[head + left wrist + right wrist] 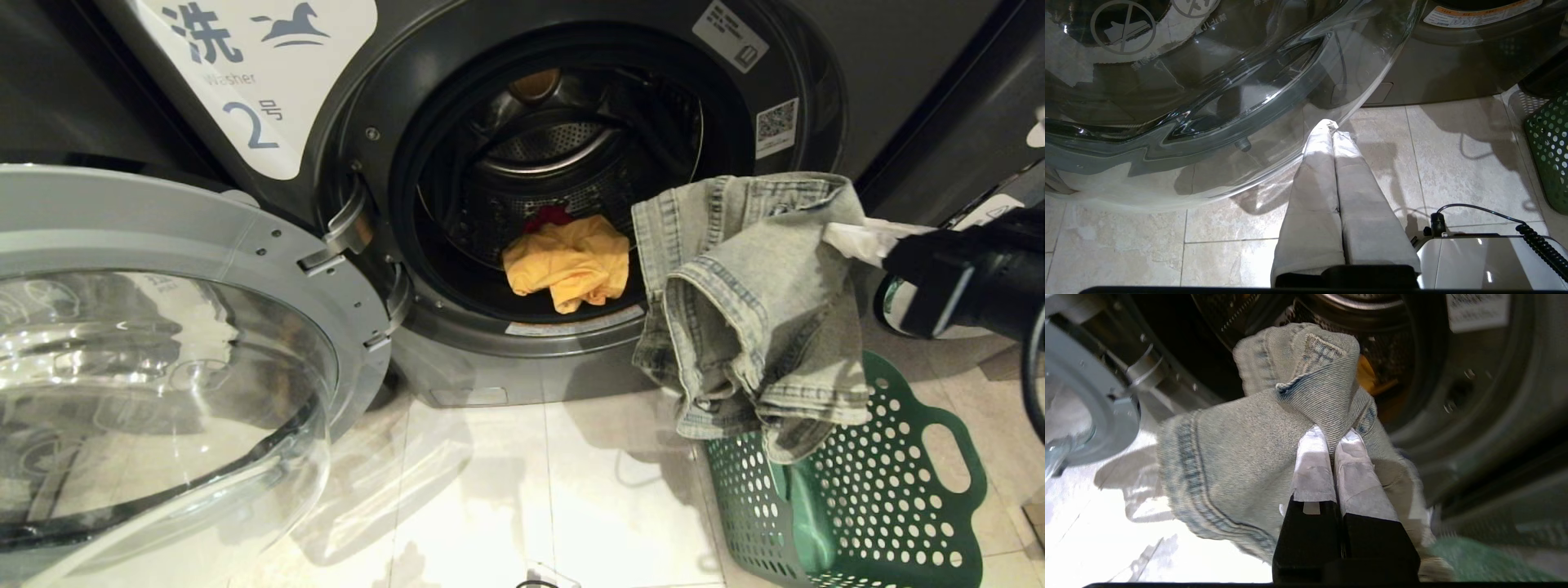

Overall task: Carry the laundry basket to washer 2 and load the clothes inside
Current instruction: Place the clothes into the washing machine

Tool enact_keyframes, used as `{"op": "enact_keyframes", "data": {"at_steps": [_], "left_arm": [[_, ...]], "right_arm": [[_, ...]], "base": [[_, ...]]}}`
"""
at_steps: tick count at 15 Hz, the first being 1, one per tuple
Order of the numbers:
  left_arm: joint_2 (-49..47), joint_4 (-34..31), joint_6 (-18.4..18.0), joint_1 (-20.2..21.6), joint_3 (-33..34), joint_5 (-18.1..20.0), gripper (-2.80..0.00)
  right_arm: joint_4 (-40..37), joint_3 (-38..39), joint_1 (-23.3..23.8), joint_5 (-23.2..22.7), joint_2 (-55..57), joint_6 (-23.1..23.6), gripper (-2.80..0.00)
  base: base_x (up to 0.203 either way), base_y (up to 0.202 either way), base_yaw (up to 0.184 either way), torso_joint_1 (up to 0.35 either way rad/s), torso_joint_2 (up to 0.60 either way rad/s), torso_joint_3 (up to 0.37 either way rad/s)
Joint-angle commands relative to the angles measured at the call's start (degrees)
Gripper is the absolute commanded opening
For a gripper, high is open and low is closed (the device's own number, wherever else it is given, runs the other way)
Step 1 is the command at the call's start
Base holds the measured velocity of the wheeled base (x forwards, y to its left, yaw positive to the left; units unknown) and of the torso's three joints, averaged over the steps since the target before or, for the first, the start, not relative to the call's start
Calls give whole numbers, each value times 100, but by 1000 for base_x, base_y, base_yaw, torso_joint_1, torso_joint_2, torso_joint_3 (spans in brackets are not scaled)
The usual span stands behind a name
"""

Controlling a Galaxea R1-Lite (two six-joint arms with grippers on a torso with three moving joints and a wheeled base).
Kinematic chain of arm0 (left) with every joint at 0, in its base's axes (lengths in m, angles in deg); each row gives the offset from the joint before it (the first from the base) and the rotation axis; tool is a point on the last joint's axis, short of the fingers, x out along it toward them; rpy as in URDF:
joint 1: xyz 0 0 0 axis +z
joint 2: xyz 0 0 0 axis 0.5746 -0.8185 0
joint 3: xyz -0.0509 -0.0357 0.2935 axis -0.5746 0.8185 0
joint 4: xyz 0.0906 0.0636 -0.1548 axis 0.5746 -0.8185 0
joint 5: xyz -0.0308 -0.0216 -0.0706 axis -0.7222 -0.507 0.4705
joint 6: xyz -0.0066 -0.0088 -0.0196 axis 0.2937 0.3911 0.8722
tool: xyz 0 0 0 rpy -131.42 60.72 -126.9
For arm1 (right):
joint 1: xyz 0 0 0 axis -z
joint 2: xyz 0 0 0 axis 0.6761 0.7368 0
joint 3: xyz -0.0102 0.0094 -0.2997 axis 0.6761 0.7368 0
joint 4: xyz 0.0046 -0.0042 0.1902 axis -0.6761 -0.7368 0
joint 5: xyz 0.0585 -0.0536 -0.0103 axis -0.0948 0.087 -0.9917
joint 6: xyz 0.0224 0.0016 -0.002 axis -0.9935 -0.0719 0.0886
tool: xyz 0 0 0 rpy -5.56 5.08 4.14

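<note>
I had the right gripper (1332, 435) pinched tight on the grey garment (747, 302), hanging in the air above the laundry basket (882, 506), just right of washer 2's (571, 188) open mouth. The yellow garment (569, 263) lay in the drum, a red one (549, 216) behind it. Left gripper (1332, 127) hung parked beside the open door (163, 359), fingers pressed together, holding nothing.
</note>
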Motion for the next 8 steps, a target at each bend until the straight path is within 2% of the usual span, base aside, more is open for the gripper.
{"op": "enact_keyframes", "data": {"at_steps": [1, 5, 8], "left_arm": [[0, 0, 1, -2, 0, 0, -280], [0, 0, 1, -2, 0, 0, -280], [0, 0, 1, -2, 0, 0, -280]], "right_arm": [[682, -392, -159, 23, 1281, 5, -280], [2080, -861, -703, 213, 2455, 16, -280], [2418, -1435, -1042, 912, 3177, 202, -280]], "base": [[0, 0, 0, 0, 0, 0], [0, 0, 0, 0, 0, 0], [0, 0, 0, 0, 0, 0]]}}
